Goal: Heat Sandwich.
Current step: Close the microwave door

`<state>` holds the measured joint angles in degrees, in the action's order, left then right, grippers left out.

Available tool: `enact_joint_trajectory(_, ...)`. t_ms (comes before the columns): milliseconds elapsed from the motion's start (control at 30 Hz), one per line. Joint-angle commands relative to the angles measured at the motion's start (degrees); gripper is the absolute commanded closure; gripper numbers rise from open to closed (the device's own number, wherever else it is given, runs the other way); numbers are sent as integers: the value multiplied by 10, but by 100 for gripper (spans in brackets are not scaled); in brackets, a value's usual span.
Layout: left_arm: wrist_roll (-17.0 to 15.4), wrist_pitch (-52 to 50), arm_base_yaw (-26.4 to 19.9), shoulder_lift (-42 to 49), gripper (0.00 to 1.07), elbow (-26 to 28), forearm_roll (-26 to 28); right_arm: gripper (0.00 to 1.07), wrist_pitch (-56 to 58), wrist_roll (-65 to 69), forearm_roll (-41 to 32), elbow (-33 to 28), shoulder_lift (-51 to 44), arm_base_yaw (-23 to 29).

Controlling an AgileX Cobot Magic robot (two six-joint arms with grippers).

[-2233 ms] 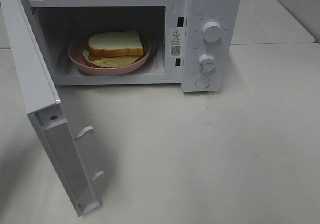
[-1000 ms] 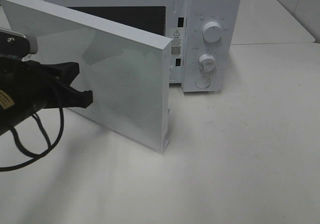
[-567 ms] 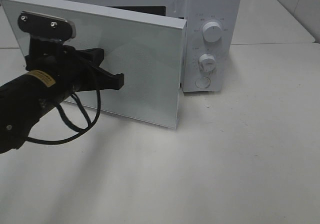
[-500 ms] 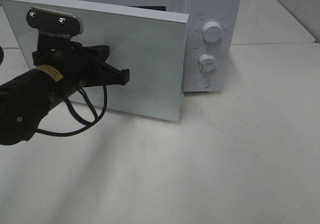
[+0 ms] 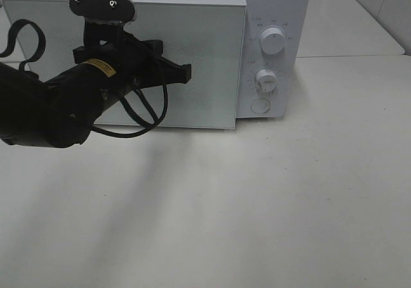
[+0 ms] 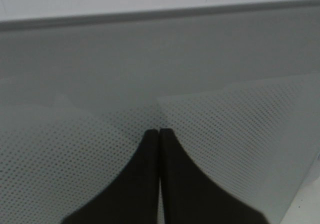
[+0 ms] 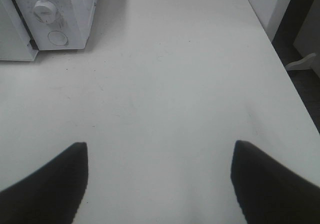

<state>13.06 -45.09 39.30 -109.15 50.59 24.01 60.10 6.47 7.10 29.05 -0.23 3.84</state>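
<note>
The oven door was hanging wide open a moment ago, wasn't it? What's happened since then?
The left hand, shut, came in from the left and pushed the microwave door round until it is closed or nearly so. The sandwich seen inside is now hidden behind it. The knobs look unturned, and the right hand hangs open over the table, holding nothing.

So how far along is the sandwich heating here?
Done: the microwave door stands almost fully closed, hiding any sandwich. In hand: the shut left pincer presses on the door's front. Left: latching it if it hasn't clicked, then turning the knobs, which nothing touches; the open right pincer hangs over the table.
</note>
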Motion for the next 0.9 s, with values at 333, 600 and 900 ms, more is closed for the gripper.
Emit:
enact_joint_trajectory(333,13,17,3,-37,107,80,22,31,-6,-3,-3,-1,-15,-2)
enact_joint_trajectory(600,14,22,3,-66,107,125,23,31,-6,-3,-3,-1,-15,-2)
enact_joint_trajectory(900,36,33,1,-81,107,152,39,31,-6,-3,-3,-1,-15,-2)
